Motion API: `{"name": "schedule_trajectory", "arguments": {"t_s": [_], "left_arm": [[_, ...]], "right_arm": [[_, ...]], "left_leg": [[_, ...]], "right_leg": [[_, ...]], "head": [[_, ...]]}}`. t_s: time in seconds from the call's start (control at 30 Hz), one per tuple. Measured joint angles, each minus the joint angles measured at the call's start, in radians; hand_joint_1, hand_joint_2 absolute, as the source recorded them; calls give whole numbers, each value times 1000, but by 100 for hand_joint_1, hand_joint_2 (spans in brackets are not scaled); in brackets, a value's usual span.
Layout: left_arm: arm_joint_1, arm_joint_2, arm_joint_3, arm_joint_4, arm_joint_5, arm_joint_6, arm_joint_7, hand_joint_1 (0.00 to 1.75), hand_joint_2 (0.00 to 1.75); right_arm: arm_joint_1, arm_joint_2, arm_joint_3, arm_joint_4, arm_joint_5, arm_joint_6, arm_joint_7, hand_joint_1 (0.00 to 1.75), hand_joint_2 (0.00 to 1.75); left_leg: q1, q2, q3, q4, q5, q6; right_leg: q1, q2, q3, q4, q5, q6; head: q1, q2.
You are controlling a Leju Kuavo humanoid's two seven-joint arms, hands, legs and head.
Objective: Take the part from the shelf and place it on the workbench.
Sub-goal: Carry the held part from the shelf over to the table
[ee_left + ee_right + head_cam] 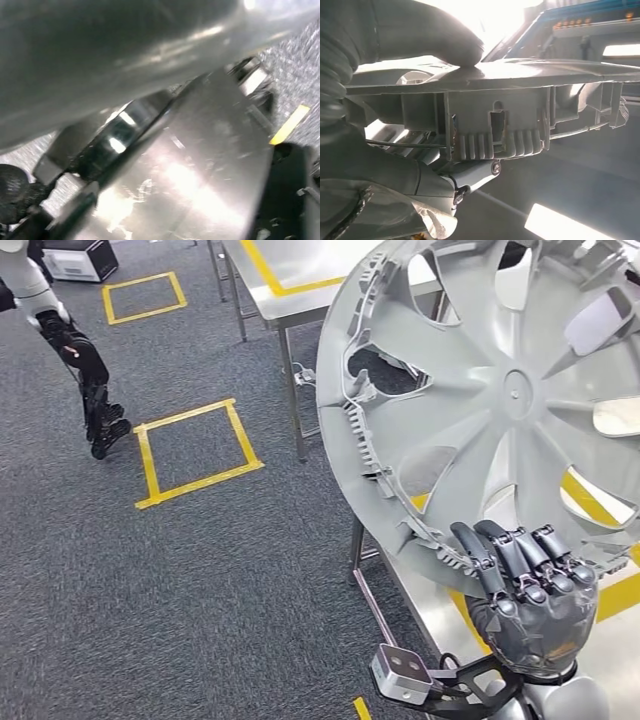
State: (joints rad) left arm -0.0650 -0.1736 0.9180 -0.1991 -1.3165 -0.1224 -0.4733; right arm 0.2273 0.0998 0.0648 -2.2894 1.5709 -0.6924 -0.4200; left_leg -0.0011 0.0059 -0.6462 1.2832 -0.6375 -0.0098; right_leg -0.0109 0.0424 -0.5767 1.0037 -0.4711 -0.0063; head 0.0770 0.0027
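Note:
The part is a large grey wheel cover (498,390) with open spokes, held tilted in the air with its ribbed inner side toward me. My right hand (528,590) grips its lower rim, dark fingers (521,550) hooked over the ribbed edge. In the right wrist view the thumb (444,45) presses on the cover's smooth face above the clipped rim (497,130). The steel workbench (423,600) with yellow tape lies just below the cover. The left wrist view is blurred: a grey mass (113,55) above the hand's own shiny cover. How my left hand stands is unclear.
A second steel table (302,290) with yellow tape stands behind. Yellow tape squares (196,455) mark the dark carpet to the left. Another robot's dark arm (83,370) reaches in at the far left. A yellow tape strip (288,125) lies on the carpet by the bench.

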Motion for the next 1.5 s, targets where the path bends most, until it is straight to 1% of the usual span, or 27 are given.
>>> {"name": "schedule_trajectory", "arguments": {"t_s": [0.03, 0.07, 0.13, 0.2, 0.27, 0.33, 0.4, 0.47, 0.5, 0.53, 0.63, 0.7, 0.77, 0.83, 0.87, 0.93, 0.97, 1.0, 1.03, 1.07, 1.13, 1.17, 1.23, 1.3, 1.37, 1.43, 1.5], "left_arm": [[1, 0, 0, 0, -1, 0, 1, 0, 0], [1, 0, 0, 0, -1, 0, 1, 0, 0], [0, 1, 0, 0, -1, 0, 2, 0, 0], [1, 2, 0, 0, -1, 0, 3, 0, 0], [1, 2, 0, 0, -1, 0, 4, 0, 0], [-1, 1, 0, 0, -1, -1, 4, 0, 0], [-1, 1, 0, 0, -1, -1, 4, 0, 0], [2, 1, 0, 0, -1, -2, 5, 0, 0], [3, 1, 0, 0, -1, -2, 5, 0, 0], [3, 1, 0, 0, -1, -2, 5, 0, 0], [1, 0, 0, 0, -1, -2, 5, 0, 0], [0, -1, 0, 0, -1, -2, 5, 0, 0], [-1, -1, 0, 0, -1, -3, 5, 0, 0], [-4, -3, 0, 0, -1, -3, 5, 0, 0], [-5, -3, 0, 0, -1, -3, 5, 0, 0], [-3, -4, 0, 0, 0, -3, 5, 0, 0], [-1, -4, 0, 0, 0, -3, 5, 0, 0], [1, -4, 0, 0, 0, -3, 5, 0, 0], [2, -3, 0, 0, 0, -3, 5, 0, 0], [3, -3, 0, 0, 0, -3, 5, 0, 0], [3, -3, 0, 0, 0, -3, 5, 0, 0], [3, -2, 0, 0, 0, -3, 5, 0, 0], [3, -3, 0, 0, 0, -3, 6, 0, 0], [2, -4, 0, 0, 0, -2, 7, 0, 0], [0, -8, 0, 0, 0, 0, 7, 0, 0], [0, -12, 0, 0, 0, 0, 7, 0, 0], [4, -13, 0, 0, 0, 0, 7, 0, 0]], "right_arm": [[0, 1, -1, 1, 0, 0, 0, 175, 175], [1, 2, -1, 2, 0, 0, 0, 175, 175], [0, 3, -1, 2, 0, 0, 0, 175, 175], [-1, 5, -1, 2, 0, 0, 0, 175, 175], [2, 6, -2, 2, 0, 0, 0, 175, 175], [5, 6, -3, 2, 0, 0, 0, 175, 175], [4, 7, -4, 2, 0, 0, -2, 175, 175], [4, 7, -5, 2, 0, 0, -3, 175, 175], [5, 7, -7, 3, 0, 0, -3, 175, 175], [5, 7, -8, 3, 0, 0, -3, 175, 175], [5, 8, -11, 3, 0, 0, -4, 175, 175], [3, 8, -11, 3, 0, 0, -4, 175, 175], [4, 9, -12, 3, 0, 0, -5, 175, 175], [4, 10, -14, 2, 0, 0, -5, 175, 175], [4, 10, -14, 2, 0, 0, -5, 175, 175], [3, 10, -15, 2, 0, 0, -5, 175, 175], [3, 10, -16, 2, 0, 0, -5, 175, 175], [3, 10, -16, 2, 0, 0, -5, 175, 175], [3, 10, -16, 2, 0, 0, -5, 175, 175], [3, 10, -17, 2, 0, 0, -5, 175, 175], [3, 10, -18, 2, 0, 0, -5, 175, 175], [2, 10, -18, 2, 0, 0, -5, 175, 175], [2, 11, -18, 2, 0, 0, -6, 175, 175], [5, 11, -19, 2, 0, 0, -7, 175, 175], [7, 10, -20, 2, 0, 0, -6, 175, 175], [7, 10, -21, 3, 0, 0, -3, 175, 175], [8, 10, -21, 4, 0, 0, -1, 175, 175]], "left_leg": [[0, -4, 8, -24, 26, 3], [0, -13, 31, -83, 67, 6], [5, -67, 85, -214, 127, 13], [7, -106, 106, -273, 140, 15], [6, -88, 107, -283, 143, 20], [8, -58, 111, -295, 151, 32], [6, -25, 112, -302, 155, 40], [2, 8, 111, -302, 153, 43], [2, 24, 111, -301, 153, 43], [1, 38, 111, -301, 151, 42], [-1, 72, 114, -296, 144, 32], [-6, 89, 116, -292, 140, 23], [-8, 105, 118, -291, 138, 15], [-4, 83, 112, -267, 117, 5], [-1, 59, 96, -228, 91, 1], [2, 12, 36, -94, 25, -4], [3, 4, 5, -31, 4, -4], [3, 1, -15, 7, 0, -4], [2, -2, -17, 5, 18, -1], [2, -7, -2, -38, 53, 3], [4, -49, 55, -176, 128, 13], [6, -72, 78, -232, 147, 16], [6, -95, 94, -276, 152, 19], [6, -72, 97, -287, 157, 24], [10, -44, 100, -303, 165, 34], [9, -14, 100, -309, 168, 39], [8, 19, 100, -308, 166, 40]], "right_leg": [[0, 15, 0, 1, 0, 0], [0, 30, 1, 2, 0, 0], [0, 56, -3, 5, 2, 4], [-4, 81, -14, 8, 7, 15], [-9, 103, -25, 6, 13, 29], [-6, 67, -47, 35, -6, 37], [-1, -2, -98, 140, -65, 41], [-2, -32, -152, 261, -117, 45], [-2, -37, -159, 284, -120, 47], [-2, -42, -146, 267, -105, 48], [0, -87, -28, 67, -29, 45], [5, -104, 11, 0, -19, 35], [7, -85, 11, -1, -17, 23], [3, -66, 10, -4, -13, 13], [1, -56, 10, -5, -10, 8], [0, -36, 9, -5, -8, 2], [1, -23, 9, -5, -8, 1], [2, -9, 10, -5, -7, 0], [3, 6, 10, -4, -7, -1], [3, 21, 11, -3, -7, -1], [2, 48, 11, -1, -7, 1], [2, 60, 8, 1, -6, 4], [-2, 82, -2, 2, -2, 15], [-5, 97, -16, 1, 1, 28], [-1, 55, -44, 41, -28, 36], [0, -11, -102, 163, -94, 42], [-3, -34, -154, 275, -134, 50]], "head": [[0, 0], [0, 0], [1, 0], [1, 0], [1, 0], [3, 0], [7, 0], [8, 0], [8, 0], [8, 0], [8, 0], [5, 0], [4, 0], [3, 0], [1, 0], [-2, 0], [-2, 0], [-2, 0], [-2, 0], [-2, 0], [-2, 0], [-2, 0], [-2, 0], [-2, 0], [3, 0], [9, 0], [9, 0]]}}
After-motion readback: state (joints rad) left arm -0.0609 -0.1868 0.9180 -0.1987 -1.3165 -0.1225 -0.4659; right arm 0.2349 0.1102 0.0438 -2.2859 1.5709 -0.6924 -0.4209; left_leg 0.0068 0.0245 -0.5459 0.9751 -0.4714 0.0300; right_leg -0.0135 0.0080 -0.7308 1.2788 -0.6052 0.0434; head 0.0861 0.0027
